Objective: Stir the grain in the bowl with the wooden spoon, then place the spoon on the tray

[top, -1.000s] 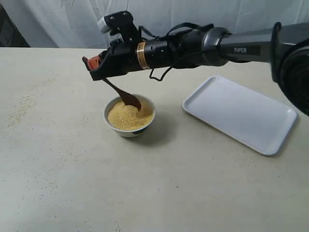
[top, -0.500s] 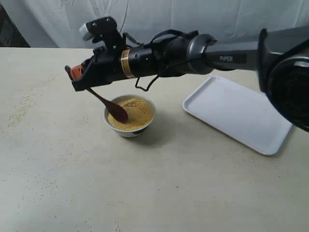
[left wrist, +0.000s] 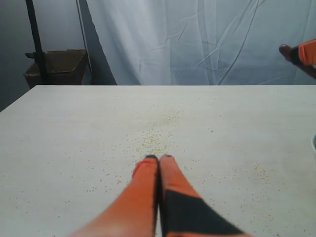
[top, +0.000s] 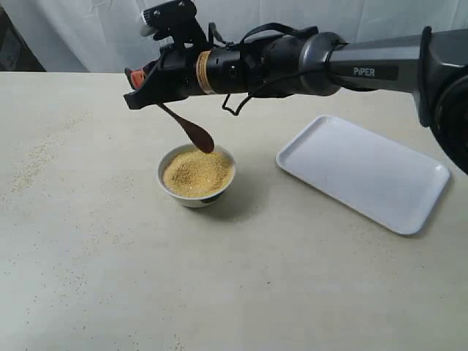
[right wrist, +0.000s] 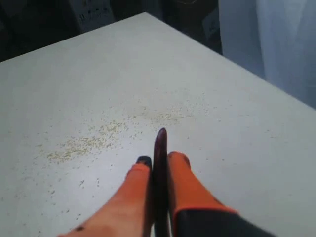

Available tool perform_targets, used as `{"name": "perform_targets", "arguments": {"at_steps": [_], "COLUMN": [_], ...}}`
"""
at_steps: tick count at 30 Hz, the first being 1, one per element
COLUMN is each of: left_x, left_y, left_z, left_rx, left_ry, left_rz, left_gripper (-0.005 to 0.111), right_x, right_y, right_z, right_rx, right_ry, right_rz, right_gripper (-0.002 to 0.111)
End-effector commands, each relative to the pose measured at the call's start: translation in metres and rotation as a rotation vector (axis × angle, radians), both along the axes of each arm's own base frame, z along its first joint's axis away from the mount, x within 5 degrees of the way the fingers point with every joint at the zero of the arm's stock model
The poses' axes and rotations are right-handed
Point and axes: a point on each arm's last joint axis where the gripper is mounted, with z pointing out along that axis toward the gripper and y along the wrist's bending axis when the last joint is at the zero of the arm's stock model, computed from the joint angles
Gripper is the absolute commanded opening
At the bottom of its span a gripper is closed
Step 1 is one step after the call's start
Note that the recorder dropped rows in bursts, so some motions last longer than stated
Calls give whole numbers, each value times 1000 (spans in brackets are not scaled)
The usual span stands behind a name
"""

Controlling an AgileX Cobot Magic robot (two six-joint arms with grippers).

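Observation:
The small white bowl (top: 196,175) stands mid-table, filled with a mound of yellow grain (top: 197,172). My right gripper (top: 134,80) (right wrist: 159,159) reaches across from the right and is shut on the handle of the dark wooden spoon (top: 188,127) (right wrist: 160,148). The spoon slants down, its oval head lifted just above the bowl's far rim, clear of the grain. The white tray (top: 363,171) lies bare to the right of the bowl. My left gripper (left wrist: 158,159) is shut on nothing, over the table; the exterior view does not show it.
Loose grain (top: 33,167) is scattered over the table's left side, also seen in the wrist views (right wrist: 84,143) (left wrist: 157,140). White cloth hangs behind the table. A dark stand and a brown basket (left wrist: 54,66) sit past the far corner.
The spoon head swept from the bowl's right side to its left in the grain, then rose out of it. The right gripper has moved up and right.

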Motion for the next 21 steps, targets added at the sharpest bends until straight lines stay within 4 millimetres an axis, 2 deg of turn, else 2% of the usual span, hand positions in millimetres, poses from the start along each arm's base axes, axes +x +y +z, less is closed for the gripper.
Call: {"name": "perform_targets", "arguments": {"at_steps": [1,5,7,11,17,21], "left_x": [0,0,0,0,0,0], "left_y": [0,0,0,0,0,0], "left_z": [0,0,0,0,0,0], "left_rx": [0,0,1,1,1,1], "left_ry": [-7,-7,-5,-5,-5,-8], "left_rz": [4,4,4,4,4,4], "left_gripper": [0,0,0,0,0,0], "right_x": [8,10,4,-5,-5,2], "right_y": [-6,-3,3,10,6,1], "right_z": [-6,-35,-42,-34,-3,-3], "right_rx": [-58,-86,-63,-6,14,-51], "right_ry": [-38,9,39,57,-2,-55], "right_rz": [-63,-49,3,72,37,-37], "right_gripper": [-1,-1,-1,-1,-1,-1]}}
